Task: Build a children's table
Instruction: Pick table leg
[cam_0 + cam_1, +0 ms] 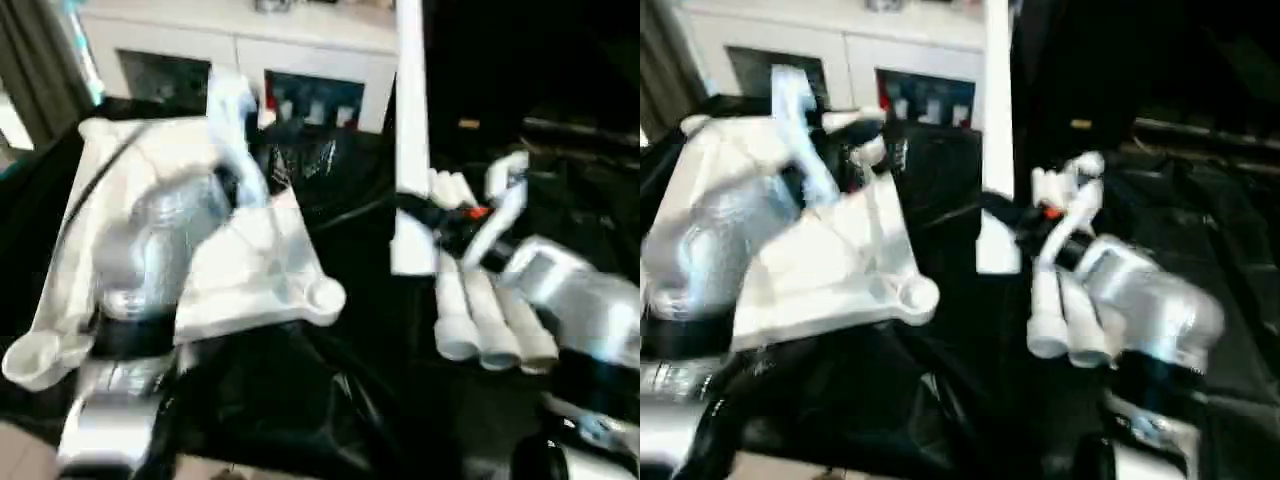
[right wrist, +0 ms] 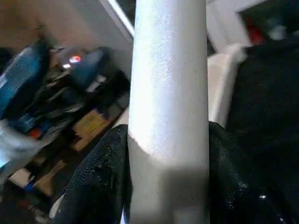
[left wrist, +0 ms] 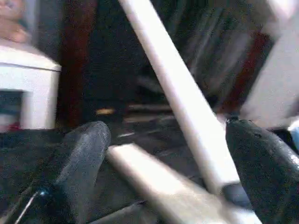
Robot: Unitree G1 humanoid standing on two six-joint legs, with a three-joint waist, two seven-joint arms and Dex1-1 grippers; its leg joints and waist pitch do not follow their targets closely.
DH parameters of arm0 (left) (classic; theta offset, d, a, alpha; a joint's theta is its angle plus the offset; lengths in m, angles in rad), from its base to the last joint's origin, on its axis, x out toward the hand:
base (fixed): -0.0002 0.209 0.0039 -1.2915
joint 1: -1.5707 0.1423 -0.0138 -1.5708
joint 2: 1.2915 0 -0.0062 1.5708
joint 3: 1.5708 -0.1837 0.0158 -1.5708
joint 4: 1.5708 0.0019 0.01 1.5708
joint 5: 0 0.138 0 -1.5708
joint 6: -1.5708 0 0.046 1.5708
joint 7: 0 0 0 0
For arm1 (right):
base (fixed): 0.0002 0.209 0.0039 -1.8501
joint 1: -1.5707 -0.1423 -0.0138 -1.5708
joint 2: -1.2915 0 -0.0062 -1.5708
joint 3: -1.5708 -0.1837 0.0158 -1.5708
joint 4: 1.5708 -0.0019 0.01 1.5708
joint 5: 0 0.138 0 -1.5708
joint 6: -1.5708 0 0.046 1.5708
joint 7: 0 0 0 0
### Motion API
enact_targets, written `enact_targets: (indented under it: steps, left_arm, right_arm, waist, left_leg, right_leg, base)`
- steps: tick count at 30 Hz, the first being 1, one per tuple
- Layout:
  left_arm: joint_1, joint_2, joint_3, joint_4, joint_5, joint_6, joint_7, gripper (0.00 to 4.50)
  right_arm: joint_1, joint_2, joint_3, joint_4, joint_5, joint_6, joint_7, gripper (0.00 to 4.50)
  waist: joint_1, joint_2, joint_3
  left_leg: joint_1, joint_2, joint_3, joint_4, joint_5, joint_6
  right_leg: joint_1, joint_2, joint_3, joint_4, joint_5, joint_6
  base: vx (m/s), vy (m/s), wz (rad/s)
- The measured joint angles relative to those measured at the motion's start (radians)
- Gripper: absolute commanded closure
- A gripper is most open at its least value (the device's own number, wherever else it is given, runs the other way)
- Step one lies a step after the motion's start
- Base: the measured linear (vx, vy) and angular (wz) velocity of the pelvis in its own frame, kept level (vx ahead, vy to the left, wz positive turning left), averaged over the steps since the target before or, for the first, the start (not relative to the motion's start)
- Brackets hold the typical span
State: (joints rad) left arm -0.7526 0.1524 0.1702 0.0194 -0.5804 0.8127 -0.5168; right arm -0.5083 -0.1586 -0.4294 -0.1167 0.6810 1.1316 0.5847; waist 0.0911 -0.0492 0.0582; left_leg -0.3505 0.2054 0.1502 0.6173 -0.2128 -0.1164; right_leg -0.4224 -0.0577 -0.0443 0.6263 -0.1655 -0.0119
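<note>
The white tabletop (image 1: 262, 262) lies underside up on the left, its ribs and round corner sockets (image 1: 325, 297) showing. My left forearm reaches over it. In the left wrist view my left gripper (image 3: 163, 135) is open, its black fingers (image 3: 84, 149) wide apart and holding nothing. My right gripper (image 1: 440, 215) is shut on a white leg (image 1: 410, 120), which stands upright to the right of the tabletop. The grip shows close up in the right wrist view, with the leg (image 2: 168, 93) between the black pads (image 2: 100, 182). Three more legs (image 1: 490, 320) lie side by side below that gripper.
Black sheeting (image 1: 300, 400) covers the big table under everything. A white cabinet (image 1: 250, 40) stands behind it. A shiny fold (image 1: 340, 215) runs across the sheeting between the tabletop and the upright leg.
</note>
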Motion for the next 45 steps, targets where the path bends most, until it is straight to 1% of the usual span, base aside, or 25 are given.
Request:
enact_targets:
  steps: [3, 5, 9, 12, 14, 15, 17, 18, 21, 22, 25, 26, 27, 29, 31, 32, 34, 35, 36, 37, 39, 40, 42, 45]
  left_arm:
    - [-0.003, -0.037, 0.017, 0.02, -0.046, 0.044, 0.023, 0.0]
    - [-0.004, -0.069, 0.029, 0.021, -0.076, 0.076, 0.035, 0.0]
    - [-0.006, -0.131, 0.03, 0.007, -0.154, 0.144, 0.059, 0.0]
    - [-0.016, -0.148, 0.03, 0.003, -0.167, 0.164, 0.083, 0.0]
    - [-0.022, -0.159, 0.03, 0.003, -0.172, 0.173, 0.1, 0.0]
    - [-0.023, -0.169, 0.033, 0.003, -0.174, 0.18, 0.109, 0.0]
    - [-0.023, -0.179, 0.053, 0.003, -0.195, 0.198, 0.121, 0.3]
    - [-0.023, -0.18, 0.066, 0.003, -0.212, 0.208, 0.129, 0.37]
    - [-0.023, -0.178, 0.079, 0.002, -0.23, 0.226, 0.139, 0.49]
    - [-0.023, -0.175, 0.08, 0.001, -0.231, 0.233, 0.141, 0.74]
    - [-0.023, -0.169, 0.081, 0.001, -0.231, 0.243, 0.144, 0.82]
    - [-0.023, -0.168, 0.081, 0.0, -0.231, 0.247, 0.144, 0.93]
    - [-0.023, -0.164, 0.079, -0.003, -0.231, 0.252, 0.144, 1.16]
    - [-0.023, -0.158, 0.072, -0.005, -0.231, 0.256, 0.144, 1.21]
    - [-0.023, -0.154, 0.061, -0.007, -0.23, 0.254, 0.144, 1.44]
    - [-0.023, -0.153, 0.054, -0.008, -0.229, 0.253, 0.144, 1.44]
    - [-0.023, -0.149, 0.03, -0.009, -0.205, 0.236, 0.149, 1.63]
    - [-0.023, -0.146, 0.014, -0.009, -0.182, 0.222, 0.153, 1.65]
    - [-0.023, -0.141, -0.009, -0.008, -0.153, 0.201, 0.158, 1.89]
    - [-0.023, -0.133, -0.031, -0.006, -0.128, 0.183, 0.16, 1.89]
    - [-0.023, -0.121, -0.069, -0.001, -0.078, 0.149, 0.165, 2.1]
    - [-0.023, -0.121, -0.076, 0.001, -0.066, 0.141, 0.17, 2.15]
    - [-0.024, -0.114, -0.094, 0.002, -0.044, 0.114, 0.176, 2.41]
    - [-0.029, -0.104, -0.131, 0.002, -0.013, 0.08, 0.171, 2.54]
  right_arm:
    - [0.024, -0.004, 0.008, -0.009, 0.032, 0.001, 0.027, 2.59]
    - [0.037, -0.008, 0.013, -0.029, 0.053, 0.022, 0.035, 2.59]
    - [0.048, -0.026, 0.076, -0.077, 0.054, 0.014, 0.059, 2.59]
    - [0.08, -0.053, 0.129, -0.102, 0.053, -0.011, 0.082, 2.59]
    - [0.092, -0.06, 0.164, -0.11, 0.042, -0.026, 0.091, 2.59]
    - [0.093, -0.075, 0.186, -0.118, 0.026, -0.041, 0.095, 2.59]
    - [0.093, -0.098, 0.22, -0.125, -0.007, -0.073, 0.095, 2.59]
    - [0.093, -0.1, 0.24, -0.128, -0.028, -0.094, 0.09, 2.59]
    - [0.093, -0.101, 0.273, -0.124, -0.056, -0.123, 0.088, 2.59]
    - [0.093, -0.106, 0.283, -0.121, -0.06, -0.133, 0.087, 2.6]
    - [0.093, -0.128, 0.316, -0.118, -0.071, -0.16, 0.087, 2.6]
    - [0.093, -0.132, 0.325, -0.118, -0.08, -0.167, 0.088, 2.61]
    - [0.093, -0.137, 0.341, -0.117, -0.093, -0.18, 0.088, 2.61]
    - [0.093, -0.144, 0.359, -0.116, -0.109, -0.197, 0.088, 2.61]
    - [0.093, -0.151, 0.374, -0.116, -0.123, -0.206, 0.09, 2.61]
    - [0.093, -0.151, 0.379, -0.116, -0.129, -0.207, 0.09, 2.61]
    - [0.093, -0.157, 0.39, -0.111, -0.14, -0.223, 0.087, 2.61]
    - [0.093, -0.16, 0.395, -0.107, -0.145, -0.231, 0.082, 2.61]
    - [0.093, -0.161, 0.401, -0.103, -0.153, -0.241, 0.073, 2.61]
    - [0.093, -0.162, 0.403, -0.096, -0.163, -0.245, 0.067, 2.61]
    - [0.093, -0.162, 0.405, -0.081, -0.178, -0.251, 0.053, 2.62]
    - [0.093, -0.162, 0.406, -0.077, -0.181, -0.253, 0.051, 2.62]
    - [0.093, -0.162, 0.408, -0.074, -0.188, -0.262, 0.04, 2.62]
    - [0.089, -0.162, 0.413, -0.071, -0.201, -0.27, 0.03, 2.62]
  waist:
    - [0.0, -0.001, 0.0]
    - [0.004, -0.002, 0.001]
    - [0.009, -0.002, 0.001]
    - [0.016, -0.002, 0.001]
    - [0.016, -0.001, 0.001]
    - [0.018, -0.001, 0.001]
    - [0.019, -0.001, 0.001]
    - [0.019, -0.001, 0.001]
    - [0.022, -0.001, 0.001]
    - [0.022, -0.001, 0.001]
    - [0.022, -0.001, 0.001]
    - [0.022, -0.001, 0.001]
    - [0.022, -0.001, 0.001]
    - [0.022, -0.001, 0.001]
    - [0.022, -0.001, 0.001]
    - [0.022, -0.001, 0.001]
    - [0.022, -0.001, 0.001]
    - [0.022, -0.001, 0.001]
    - [0.022, -0.001, 0.001]
    - [0.022, -0.001, 0.001]
    - [0.022, -0.001, 0.001]
    - [0.022, -0.001, 0.001]
    - [0.022, -0.001, 0.001]
    - [0.021, -0.001, 0.001]
  left_leg:
    - [-0.001, 0.0, 0.0, 0.0, 0.0, 0.001]
    - [-0.002, 0.0, 0.0, -0.001, 0.001, 0.003]
    - [-0.002, 0.0, 0.0, -0.002, 0.002, 0.003]
    - [-0.002, 0.001, 0.0, -0.003, 0.002, 0.004]
    - [-0.002, 0.0, 0.0, -0.006, 0.004, 0.005]
    - [-0.002, 0.0, 0.0, -0.009, 0.006, 0.006]
    - [-0.002, 0.0, 0.0, -0.011, 0.006, 0.005]
    - [-0.002, 0.0, 0.0, -0.011, 0.006, 0.005]
    - [-0.002, 0.0, 0.0, -0.014, 0.006, 0.005]
    - [-0.002, 0.0, 0.0, -0.014, 0.006, 0.005]
    - [-0.003, 0.0, 0.0, -0.015, 0.006, 0.006]
    - [-0.003, 0.0, 0.0, -0.015, 0.006, 0.006]
    - [-0.003, 0.0, 0.0, -0.015, 0.006, 0.006]
    - [-0.003, 0.0, 0.0, -0.015, 0.006, 0.006]
    - [-0.002, 0.0, 0.0, -0.015, 0.006, 0.005]
    - [-0.002, 0.0, 0.0, -0.015, 0.007, 0.005]
    - [-0.002, 0.0, 0.0, -0.015, 0.007, 0.005]
    - [-0.001, 0.0, 0.0, -0.015, 0.007, 0.005]
    - [-0.001, 0.0, 0.0, -0.015, 0.007, 0.005]
    - [-0.001, 0.0, 0.0, -0.015, 0.007, 0.006]
    - [-0.001, 0.0, 0.0, -0.015, 0.007, 0.005]
    - [-0.002, 0.0, 0.0, -0.015, 0.007, 0.005]
    - [-0.002, 0.0, 0.0, -0.015, 0.007, 0.006]
    - [-0.002, 0.0, 0.0, -0.016, 0.007, 0.006]
  right_leg:
    - [-0.001, 0.0, -0.001, -0.001, 0.0, 0.001]
    - [-0.001, 0.0, -0.001, -0.002, -0.001, 0.001]
    - [0.0, 0.0, -0.001, -0.003, -0.001, 0.002]
    - [0.0, 0.0, -0.002, -0.004, -0.002, 0.003]
    - [0.0, 0.0, -0.002, -0.007, -0.001, 0.004]
    - [0.001, 0.0, -0.003, -0.011, 0.001, 0.005]
    - [0.002, 0.0, -0.003, -0.014, 0.002, 0.005]
    - [0.002, 0.0, -0.003, -0.015, 0.002, 0.005]
    - [0.002, 0.0, -0.004, -0.015, 0.002, 0.004]
    - [0.002, 0.0, -0.004, -0.016, 0.002, 0.004]
    - [0.002, 0.0, -0.004, -0.016, 0.002, 0.004]
    - [0.002, 0.0, -0.004, -0.016, 0.002, 0.004]
    - [0.002, 0.0, -0.004, -0.016, 0.002, 0.004]
    - [0.002, 0.0, -0.004, -0.016, 0.002, 0.004]
    - [0.002, 0.0, -0.004, -0.016, 0.002, 0.004]
    - [0.002, 0.0, -0.004, -0.016, 0.002, 0.004]
    - [0.003, 0.0, -0.004, -0.016, 0.002, 0.004]
    - [0.003, 0.0, -0.004, -0.016, 0.002, 0.004]
    - [0.003, 0.0, -0.004, -0.016, 0.002, 0.004]
    - [0.003, 0.0, -0.004, -0.016, 0.002, 0.004]
    - [0.003, 0.0, -0.004, -0.016, 0.002, 0.004]
    - [0.003, 0.0, -0.004, -0.016, 0.002, 0.004]
    - [0.003, 0.0, -0.004, -0.016, 0.002, 0.004]
    - [0.003, 0.0, -0.004, -0.016, 0.002, 0.003]
  base:
    - [0.0, 0.0, 0.0]
    - [0.0, 0.0, 0.0]
    - [0.0, 0.0, 0.0]
    - [0.0, 0.0, 0.0]
    - [0.0, 0.0, 0.0]
    - [0.0, 0.0, 0.0]
    - [0.0, 0.0, 0.0]
    - [0.0, 0.0, 0.0]
    - [0.0, 0.0, 0.0]
    - [0.0, 0.0, 0.0]
    - [0.0, 0.0, 0.0]
    - [0.0, 0.0, 0.0]
    - [0.0, 0.0, 0.0]
    - [0.0, 0.0, 0.0]
    - [0.0, 0.0, 0.0]
    - [0.0, 0.0, 0.0]
    - [0.0, 0.0, 0.0]
    - [0.0, 0.0, 0.0]
    - [0.0, 0.0, 0.0]
    - [0.0, 0.0, 0.0]
    - [0.0, 0.0, 0.0]
    - [0.0, 0.0, 0.0]
    - [0.0, 0.0, 0.0]
    - [0.0, 0.0, 0.0]
